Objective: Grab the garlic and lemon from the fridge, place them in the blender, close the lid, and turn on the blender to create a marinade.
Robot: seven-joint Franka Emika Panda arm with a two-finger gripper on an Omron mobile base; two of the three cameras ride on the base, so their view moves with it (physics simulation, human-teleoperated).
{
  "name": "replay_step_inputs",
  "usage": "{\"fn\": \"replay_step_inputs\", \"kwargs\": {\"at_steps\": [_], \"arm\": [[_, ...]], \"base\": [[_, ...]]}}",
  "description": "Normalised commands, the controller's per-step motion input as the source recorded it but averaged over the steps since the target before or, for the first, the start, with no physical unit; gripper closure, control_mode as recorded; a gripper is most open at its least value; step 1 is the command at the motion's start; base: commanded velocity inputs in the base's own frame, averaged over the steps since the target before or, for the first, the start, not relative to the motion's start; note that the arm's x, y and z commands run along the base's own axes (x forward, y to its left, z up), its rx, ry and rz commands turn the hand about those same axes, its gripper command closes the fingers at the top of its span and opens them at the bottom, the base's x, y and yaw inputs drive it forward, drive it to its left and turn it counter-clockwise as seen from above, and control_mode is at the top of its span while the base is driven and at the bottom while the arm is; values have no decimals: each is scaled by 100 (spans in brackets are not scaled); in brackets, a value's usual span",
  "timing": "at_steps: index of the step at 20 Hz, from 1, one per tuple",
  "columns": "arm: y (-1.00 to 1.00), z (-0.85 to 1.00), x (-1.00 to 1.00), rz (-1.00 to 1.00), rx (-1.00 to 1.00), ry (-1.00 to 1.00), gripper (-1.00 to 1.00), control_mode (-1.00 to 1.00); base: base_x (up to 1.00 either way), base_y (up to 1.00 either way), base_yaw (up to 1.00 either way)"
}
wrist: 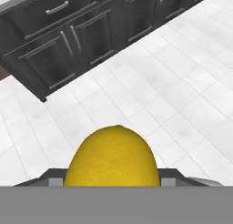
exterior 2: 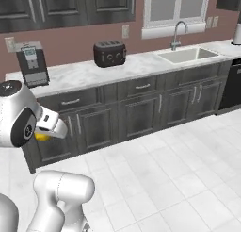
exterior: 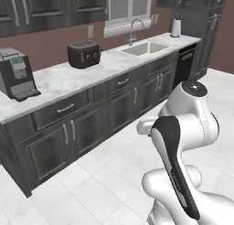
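The lemon (wrist: 112,157) is a smooth bright yellow ball sitting low in the hand view, with my gripper (wrist: 112,181) shut on it and grey finger pads (wrist: 53,181) showing at either side. In the right base view the lemon (exterior 2: 41,137) peeks out yellow under the white hand, where the gripper (exterior 2: 45,134) hangs over the tiled floor in front of the dark cabinets. The garlic, blender and lid are out of view.
A marble counter (exterior: 68,80) runs over dark drawers and cabinet doors (exterior 2: 141,108). On it stand a coffee machine (exterior: 17,74) and a black toaster (exterior: 84,53), beside a sink (exterior: 144,48) with a tap. A dishwasher (exterior: 184,64) is at the far end. White floor tiles (exterior 2: 179,169) lie ahead.
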Motion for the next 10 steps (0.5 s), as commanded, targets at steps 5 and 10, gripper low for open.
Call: {"fn": "replay_step_inputs", "kwargs": {"at_steps": [5, 10], "arm": [[0, 0, 0, 0, 0, 0, 100, 100], [0, 0, 0, 0, 0, 0, 100, 100]], "base": [[28, -10, -35], [35, -3, -40]]}}
